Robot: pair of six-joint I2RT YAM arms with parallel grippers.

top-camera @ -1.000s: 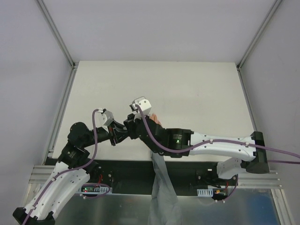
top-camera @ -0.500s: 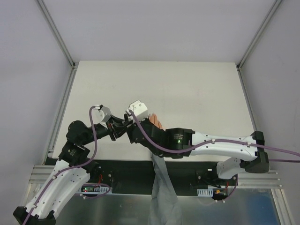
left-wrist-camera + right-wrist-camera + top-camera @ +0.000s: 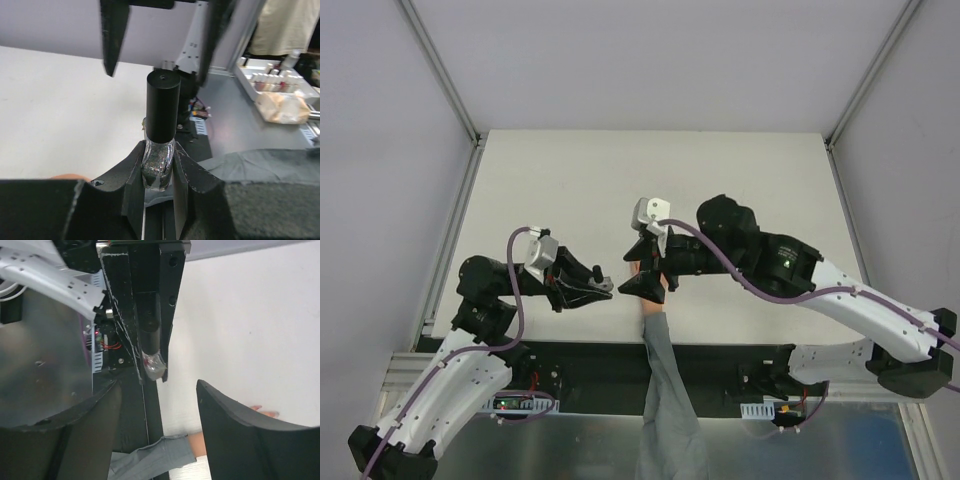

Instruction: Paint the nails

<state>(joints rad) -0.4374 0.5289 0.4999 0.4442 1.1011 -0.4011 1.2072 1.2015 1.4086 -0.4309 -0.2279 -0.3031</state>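
My left gripper (image 3: 600,291) is shut on a small glass bottle (image 3: 159,167) with a tall black cap (image 3: 162,107), held above the table's near edge. My right gripper (image 3: 630,270) is open just right of it, fingers (image 3: 114,35) standing apart beside the cap without touching. In the right wrist view the bottle (image 3: 154,364) sits beyond my open right gripper (image 3: 155,430). The peach mannequin hand (image 3: 658,293) lies under the right gripper, its grey sleeve (image 3: 665,390) trailing off the table. Two fingertips show, but the nails cannot be made out.
The white table (image 3: 720,190) stretches behind both grippers, edged by metal frame rails (image 3: 450,240). A black base strip (image 3: 720,355) runs along the near edge. Off the table, a white tray of small bottles (image 3: 270,80) appears in the left wrist view.
My right gripper has opened and drawn back to the right, off the bottle's cap. The left gripper, still holding the bottle, has shifted slightly right and higher.
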